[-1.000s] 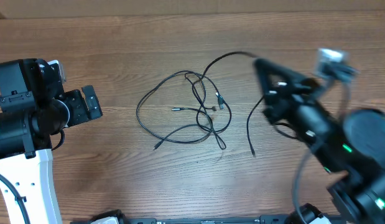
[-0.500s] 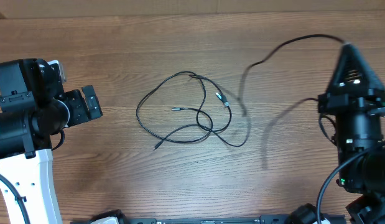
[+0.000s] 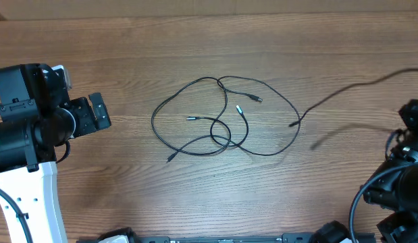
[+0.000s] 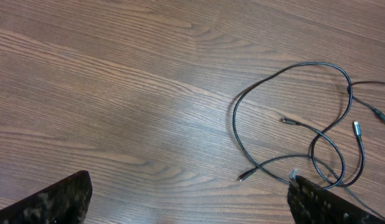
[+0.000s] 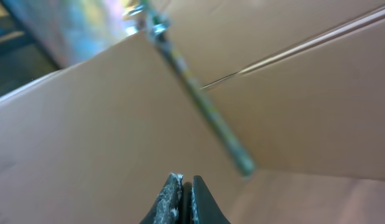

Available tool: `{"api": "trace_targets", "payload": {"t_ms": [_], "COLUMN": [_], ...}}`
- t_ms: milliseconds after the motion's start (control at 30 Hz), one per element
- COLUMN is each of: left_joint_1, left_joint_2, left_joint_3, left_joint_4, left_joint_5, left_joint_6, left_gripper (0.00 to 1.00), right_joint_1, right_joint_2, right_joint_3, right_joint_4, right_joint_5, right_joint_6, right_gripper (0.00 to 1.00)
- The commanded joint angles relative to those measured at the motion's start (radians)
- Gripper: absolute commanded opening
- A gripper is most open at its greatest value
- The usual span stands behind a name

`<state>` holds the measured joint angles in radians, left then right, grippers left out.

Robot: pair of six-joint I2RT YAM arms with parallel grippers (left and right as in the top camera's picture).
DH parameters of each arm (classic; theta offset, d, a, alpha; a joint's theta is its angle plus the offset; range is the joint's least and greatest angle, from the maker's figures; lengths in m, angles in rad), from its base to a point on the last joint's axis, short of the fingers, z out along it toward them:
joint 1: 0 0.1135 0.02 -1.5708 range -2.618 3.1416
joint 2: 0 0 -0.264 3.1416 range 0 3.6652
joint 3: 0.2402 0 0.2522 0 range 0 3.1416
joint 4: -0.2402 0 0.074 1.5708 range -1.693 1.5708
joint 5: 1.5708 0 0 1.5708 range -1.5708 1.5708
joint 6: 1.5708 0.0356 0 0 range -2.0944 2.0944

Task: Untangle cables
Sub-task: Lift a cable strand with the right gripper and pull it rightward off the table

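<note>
Thin black cables [image 3: 222, 128] lie in crossing loops at the table's middle, with small plugs at their ends. One cable [image 3: 344, 91] rises off the wood from near the loops' right side and runs out of the right edge, casting a shadow. My right gripper [image 5: 185, 183] is shut, a thin dark strip pinched between its tips; it faces a cardboard wall, outside the overhead view. My left gripper [image 3: 97, 113] stands open at the far left, apart from the cables [image 4: 316, 124]. Its fingertips [image 4: 55, 199] frame bare wood.
The right arm's body [image 3: 398, 182] fills the lower right corner with its own thick cable. The left arm [image 3: 26, 128] stands at the left edge. A blurred greenish rod [image 5: 204, 99] crosses the right wrist view before the cardboard.
The right arm swung right and out of the overhead frame, dragging one cable away from the tangle. The loops spread rightward. The left arm has not moved.
</note>
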<state>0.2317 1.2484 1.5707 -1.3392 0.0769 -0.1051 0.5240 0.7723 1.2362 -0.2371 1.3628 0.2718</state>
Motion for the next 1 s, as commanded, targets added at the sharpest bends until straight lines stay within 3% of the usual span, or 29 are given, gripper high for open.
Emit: {"api": "trace_targets", "payload": {"t_ms": [0,133,300,633,767,967], "left_joint_1": [0.005,0.005,0.005,0.005,0.005,0.005], "left_joint_2": [-0.011,-0.011,-0.011,-0.011,-0.011,-0.011], "left_joint_3": [0.008,0.008,0.008,0.008,0.008,0.008], "left_joint_4": [0.002,0.002,0.002,0.002,0.002,0.002], "left_joint_5": [-0.006,-0.006,-0.006,-0.006,-0.006,-0.006], "left_joint_6": [0.000,0.000,0.000,0.000,0.000,0.000], "left_gripper": [1.00,1.00,1.00,1.00,1.00,1.00], "right_joint_1": [-0.004,-0.001,-0.001,-0.002,-0.002,-0.002], "right_joint_2": [-0.006,-0.006,-0.005,0.046,0.121,0.240], "right_joint_3": [0.029,0.028,0.028,0.028,0.028,0.028], "right_joint_4": [0.002,-0.017,-0.114,-0.319,-0.261,-0.030], "right_joint_5": [0.114,0.074,-0.182,-0.806,-1.086,-1.533], "right_joint_6": [-0.072,-0.071,-0.051,0.265,0.308,0.230], "right_gripper": [0.04,0.04,0.04,0.04,0.04,0.04]}}
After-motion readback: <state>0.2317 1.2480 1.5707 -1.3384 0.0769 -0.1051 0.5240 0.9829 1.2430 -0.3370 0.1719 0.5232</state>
